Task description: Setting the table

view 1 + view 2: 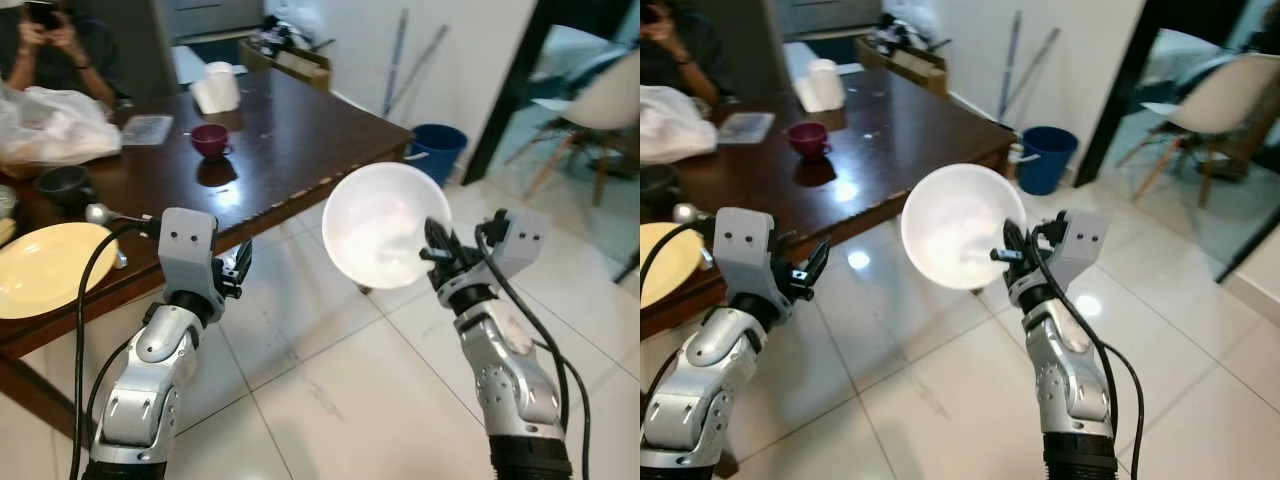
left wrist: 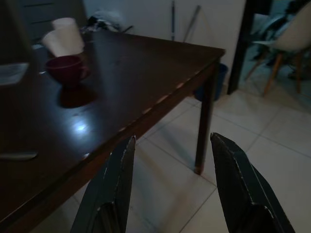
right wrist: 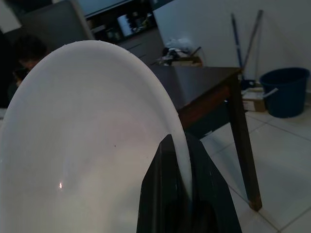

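My right gripper [image 1: 436, 252] is shut on the rim of a white bowl [image 1: 384, 226], held up over the tiled floor to the right of the dark wooden table [image 1: 290, 140]. The bowl's hollow [image 3: 87, 145] faces the wrist camera, with one black finger [image 3: 167, 189] over its rim. My left gripper [image 1: 240, 270] hangs open and empty beside the table's front edge; its fingers [image 2: 112, 189] point along the tabletop. On the table lie a yellow plate [image 1: 45, 265], a maroon cup [image 1: 210, 139], a black cup [image 1: 62, 184] and a spoon [image 1: 110, 214].
A person [image 1: 55, 45] sits at the far side of the table. A plastic bag [image 1: 55, 125], a clear lid [image 1: 148, 129] and a white roll [image 1: 217, 88] also lie on it. A blue bucket [image 1: 437, 150] stands by the wall; a chair [image 1: 590, 120] is at the right.
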Robot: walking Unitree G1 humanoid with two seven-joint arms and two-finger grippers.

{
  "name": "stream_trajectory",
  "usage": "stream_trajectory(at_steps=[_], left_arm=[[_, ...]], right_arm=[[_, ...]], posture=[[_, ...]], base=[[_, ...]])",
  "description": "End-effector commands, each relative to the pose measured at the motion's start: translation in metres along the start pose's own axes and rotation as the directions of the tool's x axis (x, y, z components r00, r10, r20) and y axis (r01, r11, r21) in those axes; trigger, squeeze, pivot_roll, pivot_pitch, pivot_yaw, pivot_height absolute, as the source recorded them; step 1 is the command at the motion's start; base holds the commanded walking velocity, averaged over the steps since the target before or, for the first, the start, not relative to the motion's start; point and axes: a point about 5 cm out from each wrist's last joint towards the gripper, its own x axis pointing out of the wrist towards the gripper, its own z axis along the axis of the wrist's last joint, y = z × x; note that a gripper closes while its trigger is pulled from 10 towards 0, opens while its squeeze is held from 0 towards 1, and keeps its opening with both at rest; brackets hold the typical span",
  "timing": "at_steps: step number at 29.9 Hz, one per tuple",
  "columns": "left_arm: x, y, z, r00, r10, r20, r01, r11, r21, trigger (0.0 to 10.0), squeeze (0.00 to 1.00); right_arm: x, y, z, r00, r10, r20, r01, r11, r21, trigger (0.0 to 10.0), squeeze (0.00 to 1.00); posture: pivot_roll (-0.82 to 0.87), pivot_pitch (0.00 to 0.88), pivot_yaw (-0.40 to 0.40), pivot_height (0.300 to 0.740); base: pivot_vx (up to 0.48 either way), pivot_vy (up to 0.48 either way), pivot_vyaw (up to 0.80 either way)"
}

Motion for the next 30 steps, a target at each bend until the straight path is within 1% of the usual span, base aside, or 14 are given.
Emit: stream_trajectory(at_steps=[1,9,30], left_arm=[[0.0013,-0.0003,-0.0001,1.0,0.007,-0.003,-0.007,1.0,0.0,10.0,0.0],[0.0009,-0.0021,0.0002,1.0,0.011,0.005,-0.011,1.0,-0.007,10.0,0.0],[0.0025,-0.006,-0.0003,1.0,0.002,0.013,-0.002,1.0,-0.016,10.0,0.0]], right_arm=[[0.0004,0.0011,-0.0062,1.0,0.013,-0.024,-0.013,1.0,0.006,10.0,0.0],[0.0052,0.0013,-0.0045,0.999,0.028,-0.026,-0.028,1.0,0.002,10.0,0.0],[0.0053,0.0,-0.0051,0.999,0.033,-0.027,-0.033,0.999,-0.002,10.0,0.0]], posture=[[0.09,0.0,0.081,0.74],[0.1,0.0,0.065,0.74],[0.09,0.0,0.059,0.74]], base=[[0.0,0.0,-0.77],[0.0,0.0,-0.78],[0.0,0.0,-0.78]])
